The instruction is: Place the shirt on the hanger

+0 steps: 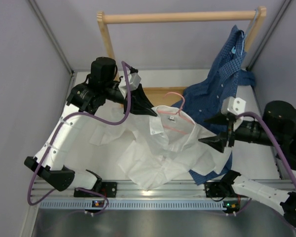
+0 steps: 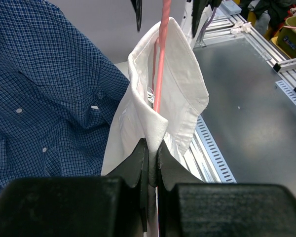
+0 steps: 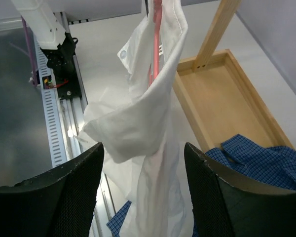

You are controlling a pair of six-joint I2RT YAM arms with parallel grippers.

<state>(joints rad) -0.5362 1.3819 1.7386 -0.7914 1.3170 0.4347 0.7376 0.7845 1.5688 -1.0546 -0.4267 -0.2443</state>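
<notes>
The white shirt (image 1: 158, 153) hangs wrinkled above the table's front, lifted between both arms. The pink hanger (image 1: 173, 129) sits inside its collar, hook (image 1: 176, 101) sticking up. My left gripper (image 1: 150, 112) is shut on a fold of the shirt (image 2: 182, 94) beside the collar. The pink wire (image 2: 163, 54) runs down into that fold at the fingertips (image 2: 142, 148). My right gripper (image 1: 205, 140) is open, its jaws standing on either side of the hanging shirt (image 3: 143, 113) without pinching it. The hanger (image 3: 155, 34) shows above.
The blue checked shirt (image 1: 217, 84) hangs on a light blue hanger (image 1: 247, 29) from the wooden rack rail (image 1: 180, 17) and drapes onto the table, partly under the white shirt. The rack's wooden base tray (image 3: 222, 98) lies behind. Metal rails (image 1: 153, 190) line the front edge.
</notes>
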